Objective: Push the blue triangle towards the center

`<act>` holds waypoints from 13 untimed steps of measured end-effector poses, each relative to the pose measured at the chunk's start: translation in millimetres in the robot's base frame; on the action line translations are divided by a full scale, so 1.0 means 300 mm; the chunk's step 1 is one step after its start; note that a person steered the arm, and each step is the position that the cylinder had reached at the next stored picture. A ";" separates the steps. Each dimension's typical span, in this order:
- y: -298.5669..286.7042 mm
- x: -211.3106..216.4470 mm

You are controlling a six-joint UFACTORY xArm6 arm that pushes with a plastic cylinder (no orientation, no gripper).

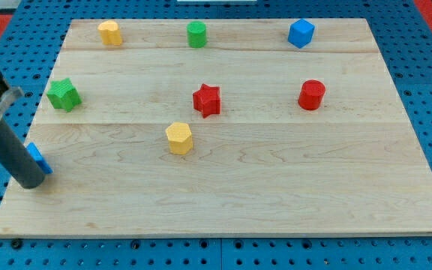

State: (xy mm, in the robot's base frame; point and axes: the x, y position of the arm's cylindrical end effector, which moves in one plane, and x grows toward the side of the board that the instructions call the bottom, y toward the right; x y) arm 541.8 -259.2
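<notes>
The blue triangle point(39, 158) lies near the board's left edge, toward the view's bottom left, and my rod covers most of it. My tip point(30, 182) rests on the board just left of and below the blue triangle, touching or almost touching it. The red star point(207, 99) sits near the board's middle, far to the right of the tip.
A yellow hexagon point(179, 138) lies below the red star. A green star point(63, 94) is at the left, above the tip. A yellow block point(110, 32), a green cylinder point(196, 34) and a blue block point(301, 33) line the top. A red cylinder point(311, 94) is at the right.
</notes>
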 end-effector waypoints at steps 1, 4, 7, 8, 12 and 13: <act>-0.151 -0.043; 0.113 -0.165; -0.152 -0.142; -0.057 -0.243; -0.023 -0.260; 0.092 -0.340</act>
